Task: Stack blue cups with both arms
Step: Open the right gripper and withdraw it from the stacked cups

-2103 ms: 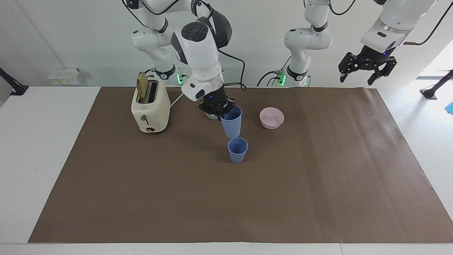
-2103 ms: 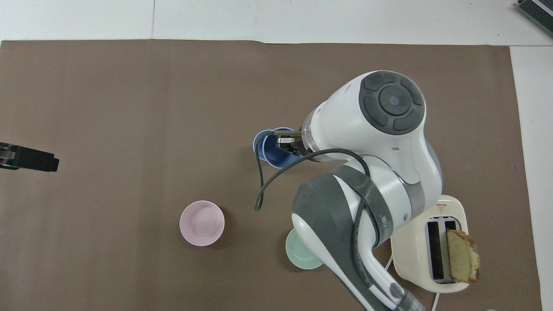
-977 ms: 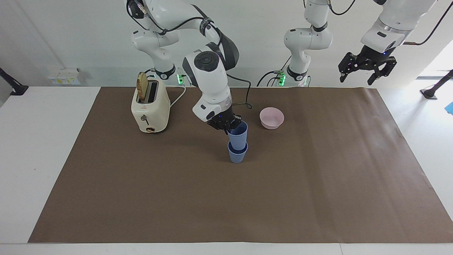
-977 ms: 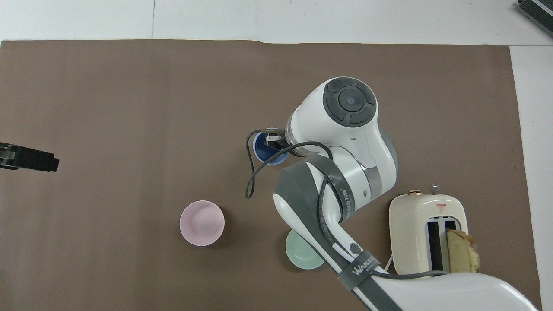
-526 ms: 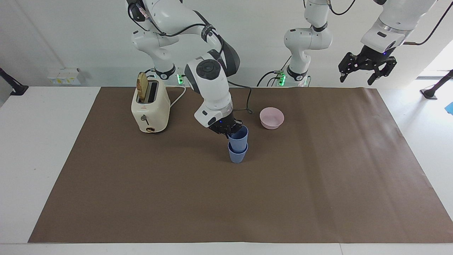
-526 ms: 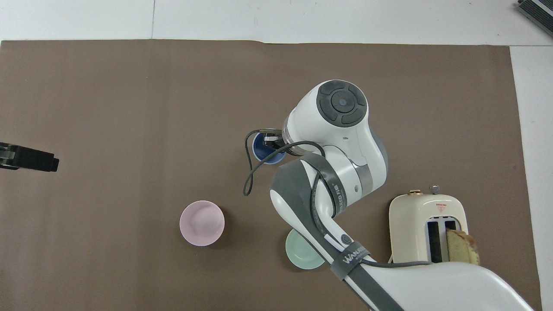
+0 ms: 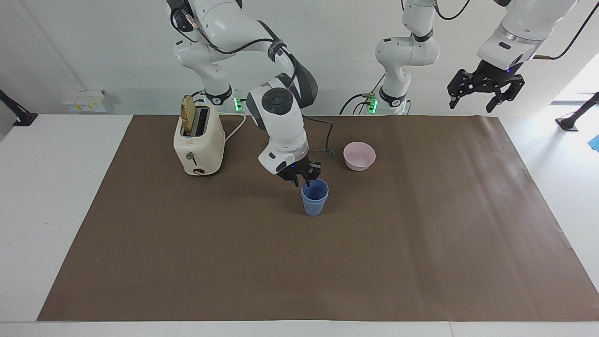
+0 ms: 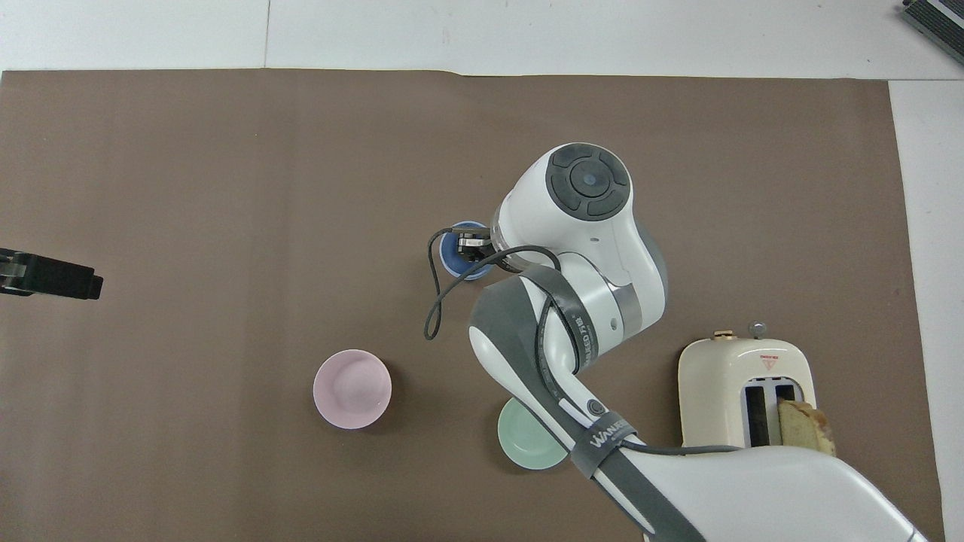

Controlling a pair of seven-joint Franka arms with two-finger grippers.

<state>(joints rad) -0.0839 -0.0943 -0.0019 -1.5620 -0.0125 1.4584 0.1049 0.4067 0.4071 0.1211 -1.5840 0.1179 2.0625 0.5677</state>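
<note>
The two blue cups point(image 7: 314, 197) stand nested as one stack in the middle of the brown mat, with only a narrow band of the inner cup's rim above the outer one. In the overhead view the stack point(image 8: 454, 253) is partly under the right arm's wrist. My right gripper point(image 7: 303, 177) hangs just above the stack's rim on the side nearer the robots, fingers spread and holding nothing; it also shows in the overhead view point(image 8: 473, 248). My left gripper point(image 7: 485, 91) waits open, high over the mat's edge at the left arm's end, and its tip shows in the overhead view point(image 8: 51, 275).
A cream toaster point(image 7: 199, 140) with a bread slice in one slot stands toward the right arm's end. A pink bowl point(image 7: 359, 156) sits beside the stack, nearer the robots. A mint-green bowl point(image 8: 523, 446) lies partly under the right arm. The brown mat point(image 7: 421, 243) covers the table.
The right arm lowered the held cup into the standing cup. The cup has now dropped fully in and the right gripper's fingers have spread off it. The left arm has not moved.
</note>
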